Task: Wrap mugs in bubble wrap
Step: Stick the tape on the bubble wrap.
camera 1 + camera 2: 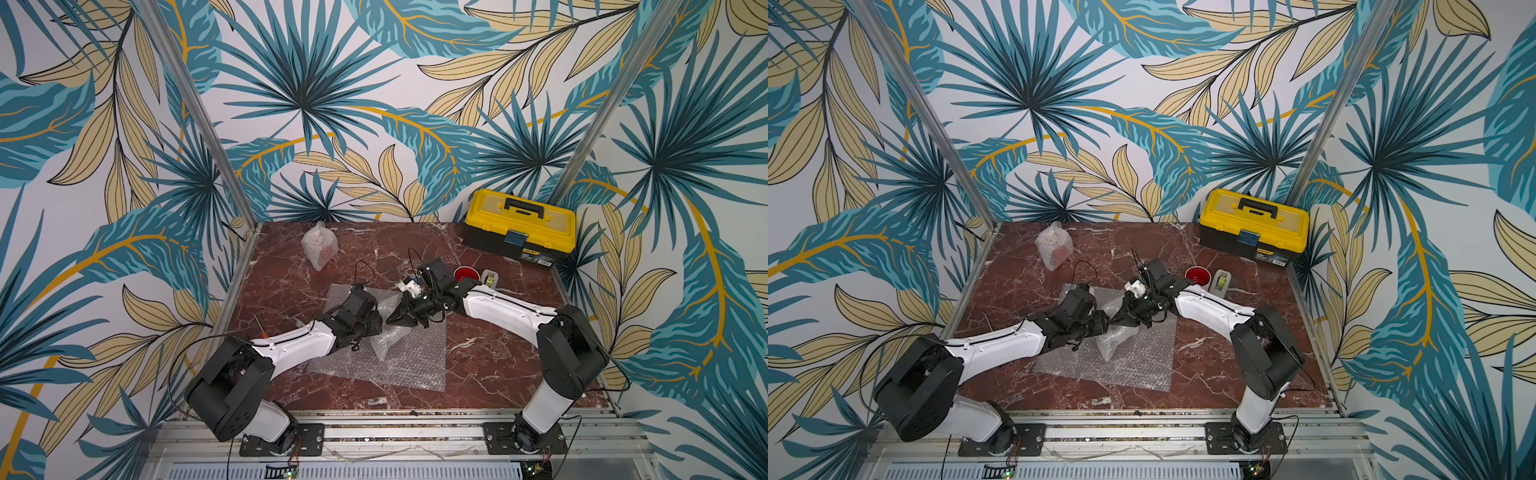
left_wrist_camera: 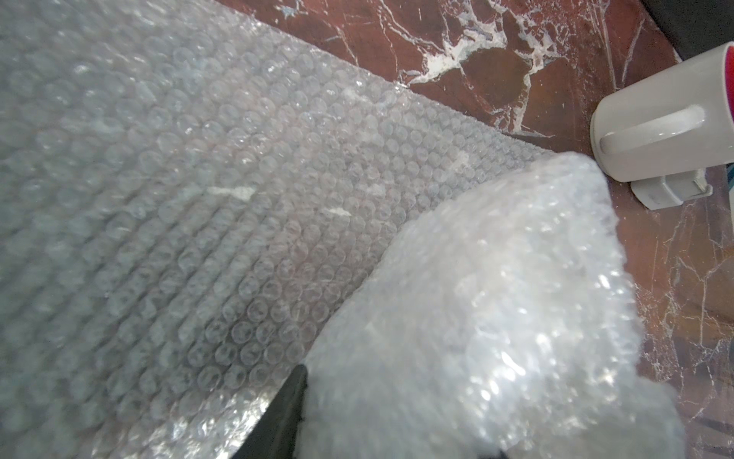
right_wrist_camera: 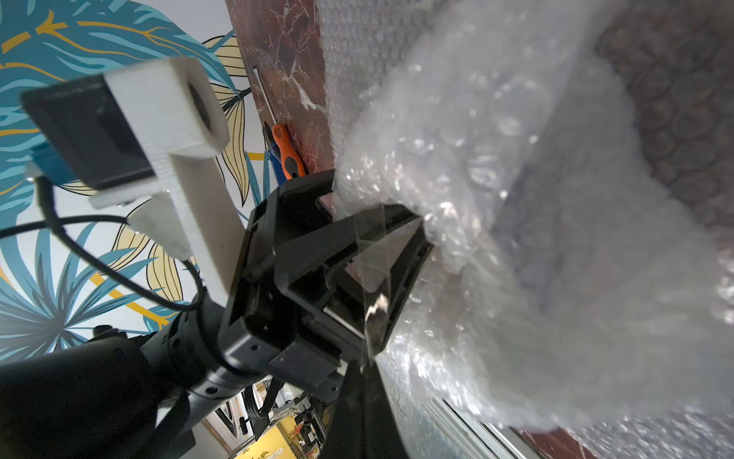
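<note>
Mid-table on the red-brown marble tabletop, atop a flat square sheet of clear bubble wrap: lumpy whitish bubble-wrap bundle, clamped by the left gripper, jaws about half apart. Closed tight, tips above the same bundle: right gripper (anything pinched: cannot tell). Farther back, white ceramic mug with red inside, upright, just beside a small grey tape dispenser. Near the far left corner, second wrapped bundle showing red.
</note>
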You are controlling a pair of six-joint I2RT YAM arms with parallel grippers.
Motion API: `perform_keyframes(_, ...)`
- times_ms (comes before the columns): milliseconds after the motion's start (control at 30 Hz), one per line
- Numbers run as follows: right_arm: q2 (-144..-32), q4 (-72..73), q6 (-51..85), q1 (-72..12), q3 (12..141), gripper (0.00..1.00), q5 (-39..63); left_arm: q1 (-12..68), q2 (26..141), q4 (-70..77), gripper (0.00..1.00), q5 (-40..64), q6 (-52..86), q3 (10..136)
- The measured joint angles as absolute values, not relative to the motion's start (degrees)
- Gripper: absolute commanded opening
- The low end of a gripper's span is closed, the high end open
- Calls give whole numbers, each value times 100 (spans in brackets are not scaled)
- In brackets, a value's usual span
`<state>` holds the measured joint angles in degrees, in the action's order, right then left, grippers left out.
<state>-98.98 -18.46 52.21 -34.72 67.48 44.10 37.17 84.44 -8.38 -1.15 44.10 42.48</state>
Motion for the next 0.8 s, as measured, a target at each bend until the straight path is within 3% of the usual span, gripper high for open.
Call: perform_keyframes(800, -10033, -1719, 4276, -3634, 6431, 0, 3334, 3732, 8453, -788, 48, -80, 4410, 4248)
